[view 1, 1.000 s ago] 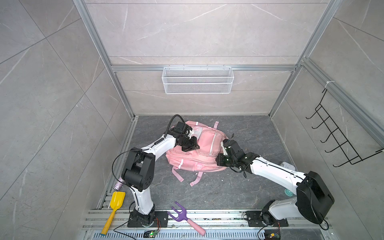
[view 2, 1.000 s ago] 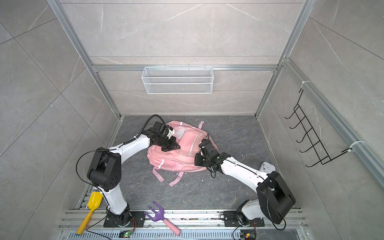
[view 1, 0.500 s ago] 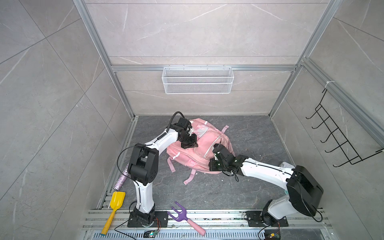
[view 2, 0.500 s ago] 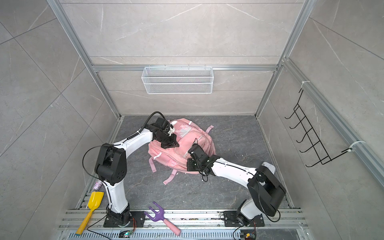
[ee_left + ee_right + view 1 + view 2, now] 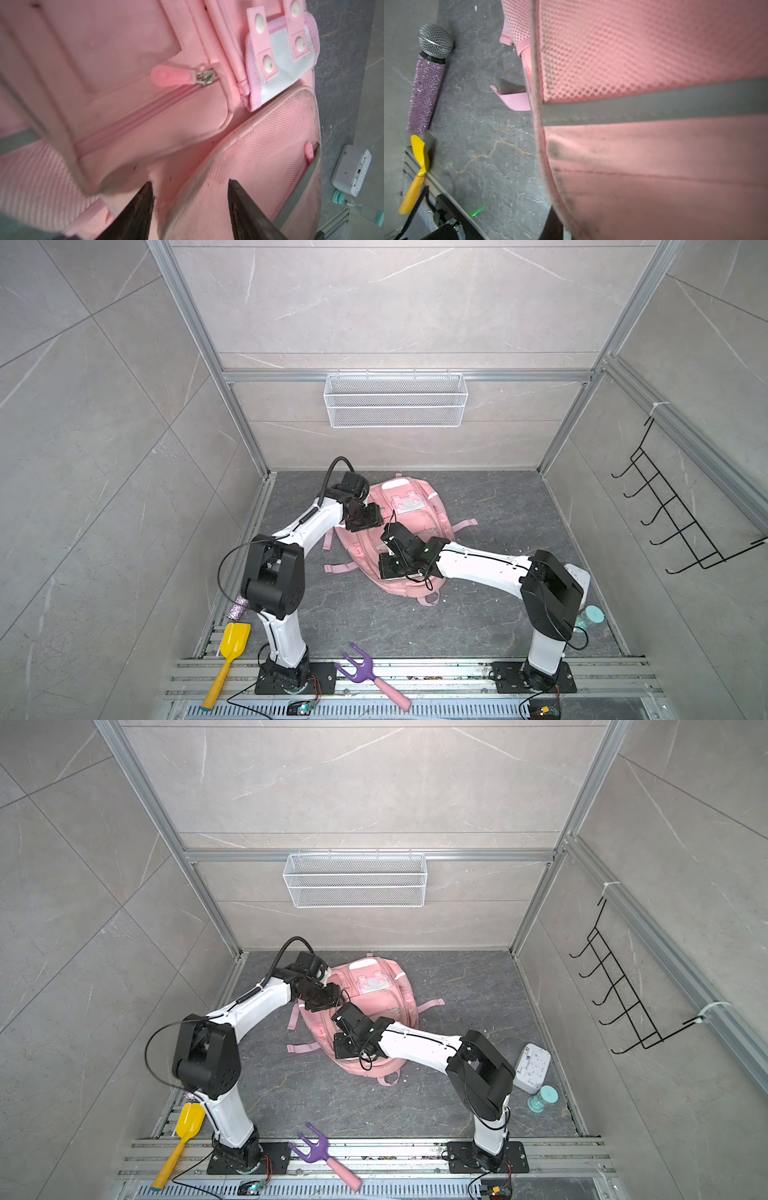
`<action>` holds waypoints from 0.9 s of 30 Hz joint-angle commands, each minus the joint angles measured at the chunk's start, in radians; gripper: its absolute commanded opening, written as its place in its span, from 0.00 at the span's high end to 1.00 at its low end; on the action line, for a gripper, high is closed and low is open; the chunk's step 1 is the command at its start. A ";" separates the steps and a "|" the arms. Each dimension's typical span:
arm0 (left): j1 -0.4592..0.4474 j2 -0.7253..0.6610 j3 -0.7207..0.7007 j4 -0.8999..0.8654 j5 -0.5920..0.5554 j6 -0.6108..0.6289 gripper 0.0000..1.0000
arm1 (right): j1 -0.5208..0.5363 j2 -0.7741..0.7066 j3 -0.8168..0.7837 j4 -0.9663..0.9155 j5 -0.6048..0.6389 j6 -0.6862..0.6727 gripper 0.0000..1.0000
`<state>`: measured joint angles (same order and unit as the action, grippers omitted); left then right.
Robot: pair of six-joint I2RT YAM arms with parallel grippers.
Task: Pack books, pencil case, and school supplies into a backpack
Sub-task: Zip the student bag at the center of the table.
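1. Purple plastic fork (image 5: 360, 664) with a pink handle lies across the front rail (image 5: 457, 668) at the bottom centre of both top views. A yellow shovel (image 5: 232, 645) lies at the lower left.
2. Just above the shovel's blade, a glittery lilac microphone (image 5: 427, 87) lies along the left edge of the grey floor (image 5: 374, 622).
3. At the lower right of a top view, a teal-capped bottle (image 5: 542, 1099) lies beside a white box (image 5: 532, 1067), both to the right of the right arm.
4. Mid-frame, the pink backpack (image 5: 424, 522) lies flat on the floor between the two arms. Its front pockets face up, its loop points toward the bottom of the frame, and its straps splay out left and right.
5. The right pincer (image 5: 390, 567) sits at the backpack's lower left edge, clenched. The right wrist view shows the piped edge running down into the one dark finger (image 5: 552, 225) in sight, so it is grasping the backpack.
6. The left pincer (image 5: 189, 182) is at the backpack's upper left, released. Its two dark fingers (image 5: 141, 207) stand apart over pink fabric, and I cannot tell whether they touch it. Beyond them a pocket is zipped closed, with a pink zip pull (image 5: 170, 75).
7. Farthest off, a white wire basket (image 5: 395, 400) hangs on the back wall at upper centre, and a black hook rack (image 5: 681, 514) hangs on the right wall.
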<state>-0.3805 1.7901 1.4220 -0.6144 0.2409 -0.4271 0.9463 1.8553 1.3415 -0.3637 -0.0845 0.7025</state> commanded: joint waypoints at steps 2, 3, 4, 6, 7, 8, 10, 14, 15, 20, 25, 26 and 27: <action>0.003 -0.169 -0.144 0.056 -0.021 -0.019 0.40 | 0.019 0.030 0.047 -0.034 -0.066 -0.035 0.94; 0.004 -0.191 -0.178 0.065 -0.015 -0.031 0.40 | 0.019 0.030 0.046 -0.030 -0.067 -0.038 0.94; 0.002 -0.208 -0.206 0.074 -0.009 -0.040 0.40 | 0.019 0.032 0.046 -0.029 -0.069 -0.037 0.94; 0.002 -0.238 -0.261 0.101 0.002 -0.061 0.40 | 0.019 0.033 0.041 -0.020 -0.076 -0.036 0.94; 0.002 -0.244 -0.280 0.113 0.010 -0.073 0.40 | 0.019 0.034 0.038 -0.014 -0.083 -0.036 0.94; 0.002 -0.248 -0.297 0.130 0.024 -0.082 0.40 | 0.019 0.036 0.035 -0.006 -0.092 -0.033 0.95; 0.002 -0.242 -0.324 0.164 0.054 -0.102 0.40 | 0.019 0.039 0.035 0.002 -0.106 -0.032 0.95; 0.000 -0.202 -0.346 0.228 0.105 -0.129 0.40 | 0.019 0.041 0.033 0.024 -0.127 -0.030 0.95; -0.001 -0.194 -0.352 0.249 0.114 -0.139 0.41 | 0.019 0.043 0.032 0.024 -0.129 -0.029 0.95; -0.007 -0.185 -0.370 0.281 0.120 -0.161 0.71 | 0.019 0.033 0.022 -0.003 -0.097 -0.036 0.96; -0.005 -0.198 -0.350 0.230 0.053 -0.129 1.00 | 0.019 0.018 0.002 -0.042 -0.047 -0.051 0.97; -0.003 -0.198 -0.342 0.220 0.038 -0.119 1.00 | 0.017 0.011 -0.004 -0.050 -0.037 -0.054 0.97; 0.000 -0.196 -0.332 0.205 0.022 -0.111 1.00 | 0.017 0.001 -0.015 -0.059 -0.019 -0.060 0.97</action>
<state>-0.3817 1.6012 1.0607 -0.3874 0.3191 -0.5797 0.9520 1.8854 1.3464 -0.3740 -0.1234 0.6758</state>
